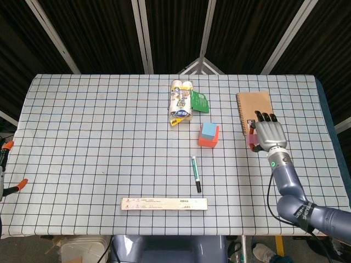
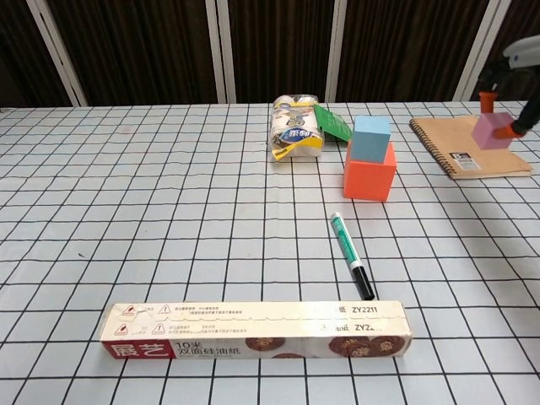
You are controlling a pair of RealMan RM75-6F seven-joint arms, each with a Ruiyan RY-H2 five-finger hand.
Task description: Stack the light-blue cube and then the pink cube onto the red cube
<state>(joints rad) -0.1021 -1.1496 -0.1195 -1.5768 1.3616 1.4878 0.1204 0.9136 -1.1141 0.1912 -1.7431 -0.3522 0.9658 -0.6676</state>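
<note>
The light-blue cube (image 1: 209, 130) (image 2: 371, 138) sits on top of the red cube (image 1: 208, 141) (image 2: 369, 175) near the table's middle right. My right hand (image 1: 269, 136) (image 2: 511, 89) holds the pink cube (image 1: 252, 139) (image 2: 492, 132) in its fingertips, lifted well above the table, to the right of the stack. In the head view the hand covers most of the pink cube. Of my left hand, only orange fingertips (image 1: 7, 146) show at the left edge of the head view, with nothing in them.
A brown notebook (image 1: 256, 112) (image 2: 467, 146) lies below and behind the raised hand. A green marker (image 1: 196, 173) (image 2: 351, 254) lies in front of the stack, a long flat box (image 1: 164, 204) (image 2: 255, 331) near the front edge, and a wrapped roll pack (image 1: 181, 101) (image 2: 294, 131) behind the stack.
</note>
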